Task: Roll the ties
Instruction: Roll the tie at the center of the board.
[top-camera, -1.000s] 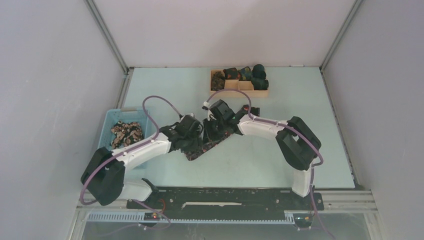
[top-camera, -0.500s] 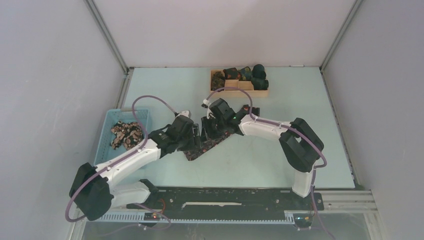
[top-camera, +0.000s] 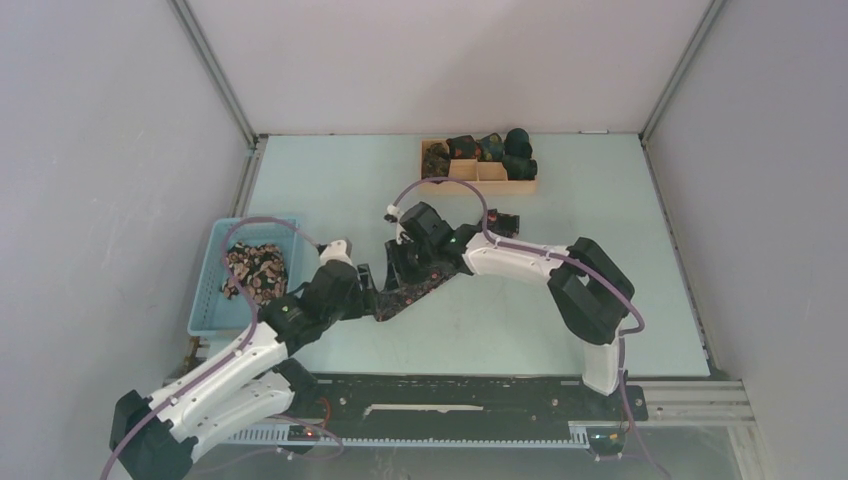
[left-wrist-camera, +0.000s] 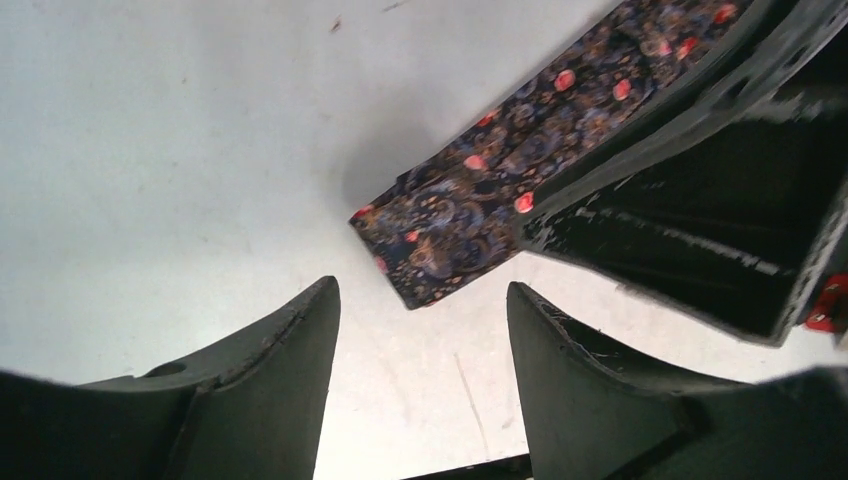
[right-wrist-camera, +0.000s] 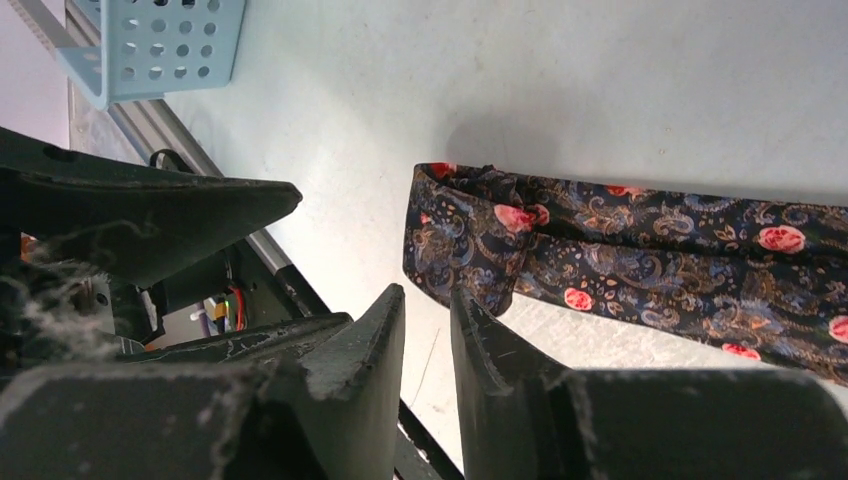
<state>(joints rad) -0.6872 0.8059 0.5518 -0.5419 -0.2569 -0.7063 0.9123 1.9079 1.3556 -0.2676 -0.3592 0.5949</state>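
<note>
A light-blue basket is set at the left edge of the table, and a heap of loose ties is held in it, dark cloth with tan and pink figures. A tan wooden tray is placed at the far edge, right of the middle. Some of its compartments are filled with rolled ties, dark bundles that rise above the rim; how many cannot be counted.

One tie is laid flat on the table near the middle, running on a slant from the near left toward the far right. In the right wrist view its near end is seen folded over on itself, and a corner of the basket shows at the upper left.

The left claw is held wide apart just before the near end of the tie. Nothing is caught between its fingers, and the cloth is not touched by them.

The right claw is parted only by a narrow gap, which is empty. Its tips are placed just beside the folded end; whether the cloth is grazed cannot be told. The two claws are brought close together over that same end.
</note>
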